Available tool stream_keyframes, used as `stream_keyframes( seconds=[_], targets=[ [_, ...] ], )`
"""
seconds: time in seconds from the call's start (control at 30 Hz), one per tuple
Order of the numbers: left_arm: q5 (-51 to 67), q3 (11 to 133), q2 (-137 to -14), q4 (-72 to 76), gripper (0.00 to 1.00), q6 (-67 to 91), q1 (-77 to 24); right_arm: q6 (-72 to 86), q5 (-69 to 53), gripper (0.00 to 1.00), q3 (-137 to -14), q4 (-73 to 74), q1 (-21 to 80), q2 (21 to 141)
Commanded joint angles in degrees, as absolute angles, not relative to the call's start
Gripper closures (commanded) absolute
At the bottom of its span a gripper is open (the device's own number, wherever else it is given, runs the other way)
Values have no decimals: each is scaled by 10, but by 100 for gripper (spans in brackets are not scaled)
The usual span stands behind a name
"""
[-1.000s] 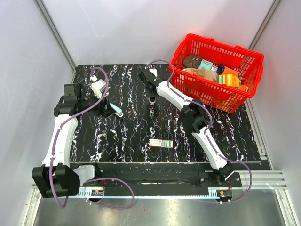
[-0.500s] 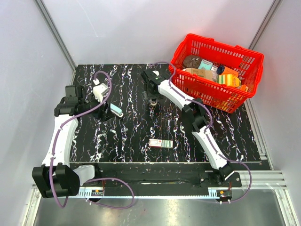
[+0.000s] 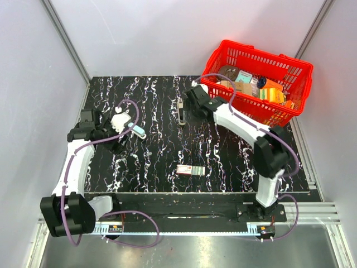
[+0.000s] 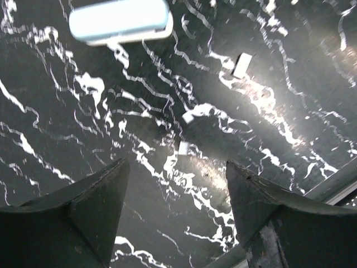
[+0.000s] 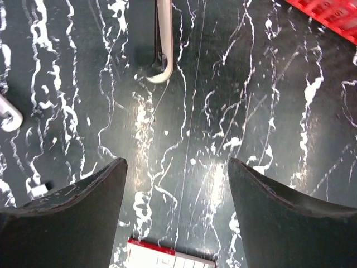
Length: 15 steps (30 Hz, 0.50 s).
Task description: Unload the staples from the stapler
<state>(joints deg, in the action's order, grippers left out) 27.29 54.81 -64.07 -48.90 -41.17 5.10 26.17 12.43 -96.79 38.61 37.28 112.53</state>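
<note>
The stapler (image 3: 138, 132) lies flat on the black, white-veined table (image 3: 150, 95), well apart from the red basket (image 3: 268, 54). Its light-blue body faces up, and the left wrist view shows a paler whitish edge along one long side. No writing shows on it. The left gripper (image 4: 175, 167) is over the table on the stapler's side away from the basket. Its fingers (image 4: 83, 218) are spread wide with nothing between them, and the stapler lies ahead of the tips, untouched. A few small white bits (image 4: 241, 65) are scattered on the table there, equally far from the basket. The right gripper (image 5: 177, 164) hovers just beside the basket's left corner, likewise spread and empty. A slim black-and-silver object (image 3: 182, 111) lies between basket and stapler, nearer the basket. A small red-and-white box (image 3: 190, 170) lies well apart from the basket, toward the table's near edge — it bears print, but too small to read. The packets (image 3: 240, 86) in the basket carry labels — none legible.
</note>
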Motion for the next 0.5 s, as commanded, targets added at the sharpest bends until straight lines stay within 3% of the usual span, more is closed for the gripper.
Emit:
stream_keyframes(
  seconds=[0.0, 0.27, 0.47],
  targets=[
    [214, 544, -670, -483, 26, -447, 84, 286, 127, 22, -826, 236, 394, 1002],
    [156, 479, -690, -444, 28, -434, 91, 280, 120, 22, -672, 152, 409, 912],
    [122, 432, -707, -382, 29, -476, 86, 246, 97, 24, -663, 116, 410, 936]
  ],
)
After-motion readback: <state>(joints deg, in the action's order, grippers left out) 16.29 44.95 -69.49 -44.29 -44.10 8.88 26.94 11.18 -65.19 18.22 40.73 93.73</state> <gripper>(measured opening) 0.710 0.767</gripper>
